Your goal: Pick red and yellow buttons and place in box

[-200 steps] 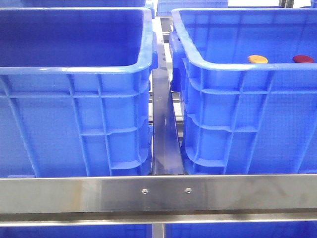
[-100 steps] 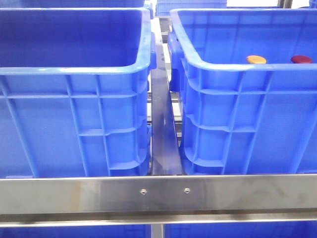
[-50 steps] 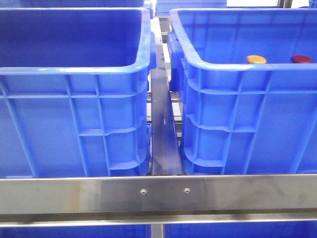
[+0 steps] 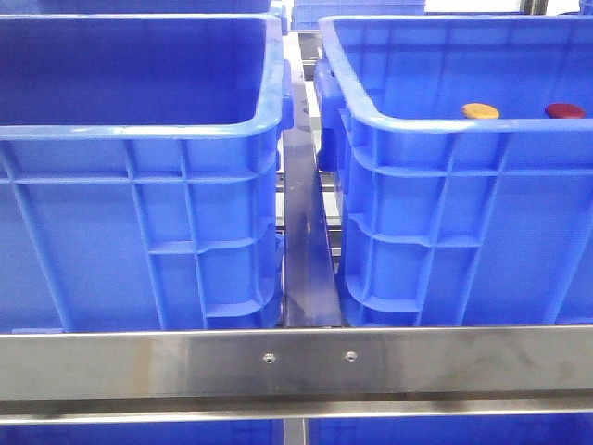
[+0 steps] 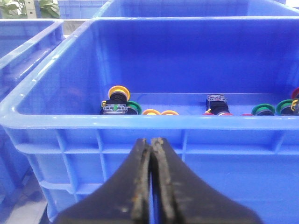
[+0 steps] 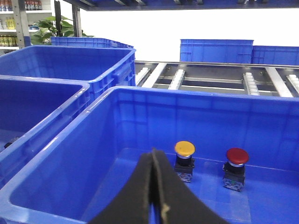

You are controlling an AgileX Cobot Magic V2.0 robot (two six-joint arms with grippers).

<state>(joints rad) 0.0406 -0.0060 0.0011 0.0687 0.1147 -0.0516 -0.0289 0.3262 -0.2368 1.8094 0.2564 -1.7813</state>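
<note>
A yellow button (image 4: 480, 111) and a red button (image 4: 565, 110) show just above the near rim of the right blue crate (image 4: 417, 122) in the front view. In the right wrist view they stand upright on black bases on that crate's floor, yellow (image 6: 185, 148) beside red (image 6: 237, 155). My right gripper (image 6: 153, 151) is shut and empty, above this crate, short of the yellow button. My left gripper (image 5: 152, 140) is shut and empty, outside the near wall of a blue crate (image 5: 140, 120). Neither gripper shows in the front view.
The left blue crate (image 4: 139, 130) stands beside the right one, with a steel rail (image 4: 306, 241) between them and a steel bar (image 4: 296, 362) in front. The crate in the left wrist view holds several buttons, among them yellow (image 5: 118, 91) and green (image 5: 263, 109). More crates (image 6: 216, 50) stand behind.
The crates sit slightly further left in the front view than two seconds ago. Nothing visible has moved in the last half second.
</note>
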